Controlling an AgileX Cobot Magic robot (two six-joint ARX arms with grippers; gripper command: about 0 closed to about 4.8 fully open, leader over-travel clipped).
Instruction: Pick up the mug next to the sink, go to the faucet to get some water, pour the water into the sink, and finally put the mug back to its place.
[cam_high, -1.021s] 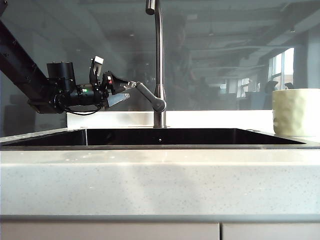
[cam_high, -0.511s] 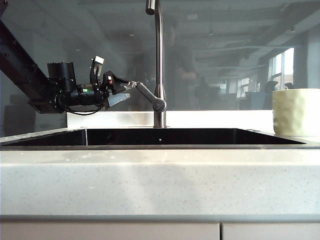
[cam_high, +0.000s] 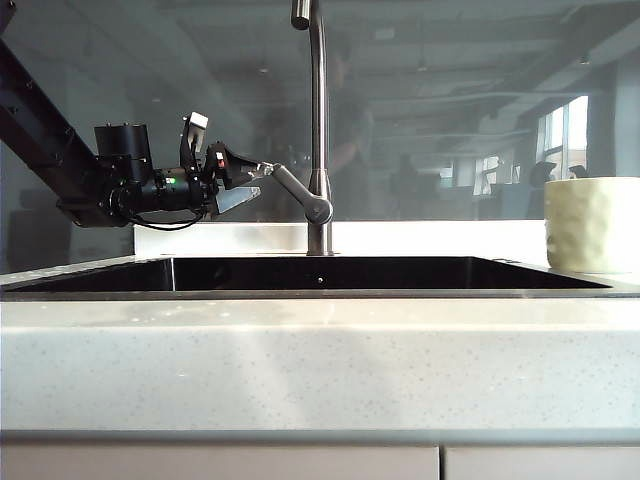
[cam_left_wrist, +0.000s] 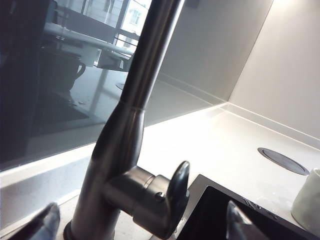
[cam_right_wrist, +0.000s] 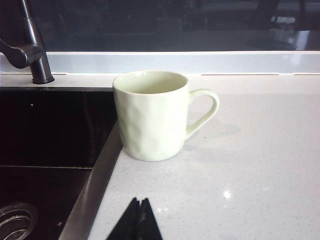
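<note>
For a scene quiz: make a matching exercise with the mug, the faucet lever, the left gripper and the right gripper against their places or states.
Things:
1. mug
2. faucet lever
3. left gripper
4. right gripper

States:
A. jaws open around the lever's end
B. upright on the counter beside the sink
C. shut, low over the counter in front of the mug
D. slanting up and left from the faucet

Pairs: 1-B, 2-D, 3-A, 4-C
</note>
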